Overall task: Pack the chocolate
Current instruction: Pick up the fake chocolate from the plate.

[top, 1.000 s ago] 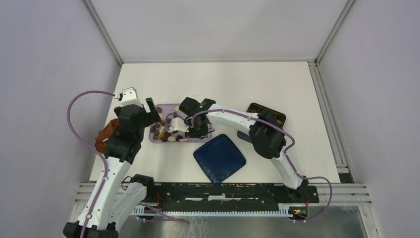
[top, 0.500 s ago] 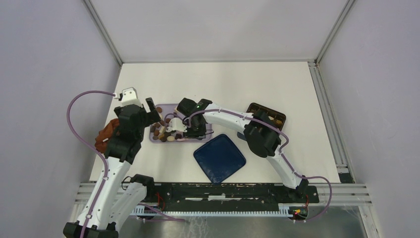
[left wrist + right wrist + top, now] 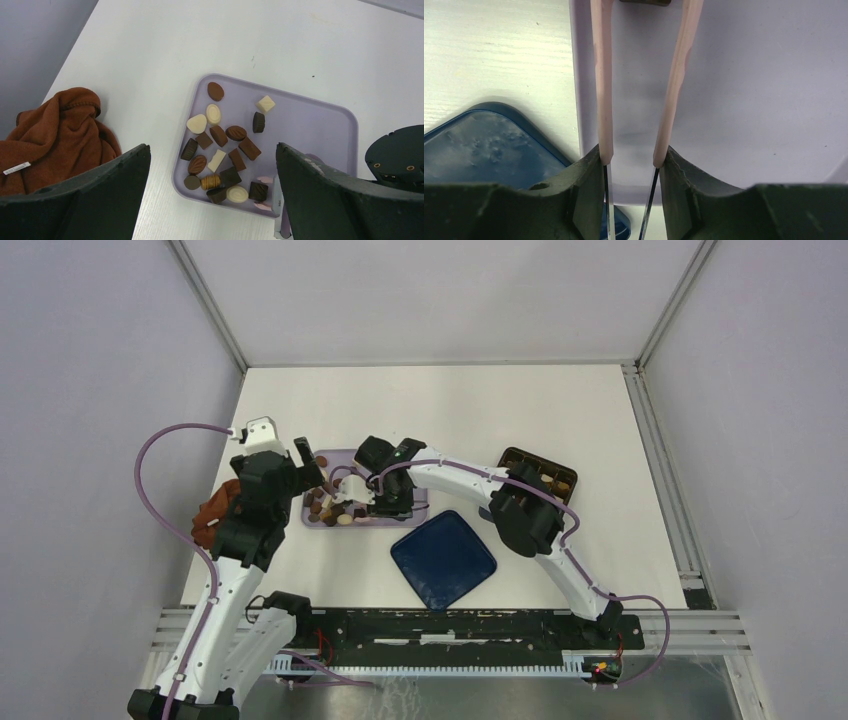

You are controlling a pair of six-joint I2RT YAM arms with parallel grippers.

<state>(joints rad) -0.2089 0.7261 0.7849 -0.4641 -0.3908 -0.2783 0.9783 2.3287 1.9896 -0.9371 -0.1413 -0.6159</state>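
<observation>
While the right pincer (image 3: 630,165) clamped the tongs (image 3: 600,75) by their rear end, the chocolate (image 3: 220,145) lay bunched in the left half of the tray (image 3: 310,125) on the desk (image 3: 150,50). The left pincer (image 3: 211,147) hung wide open above it. With the tong tips in view at the edge of the pile, the best approach was to straddle one piece squarely, squeeze gently and lift straight up.

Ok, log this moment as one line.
right pincer: shut on pink tongs over lilac tray | left pincer: open near tray | chocolate: in tray
</observation>
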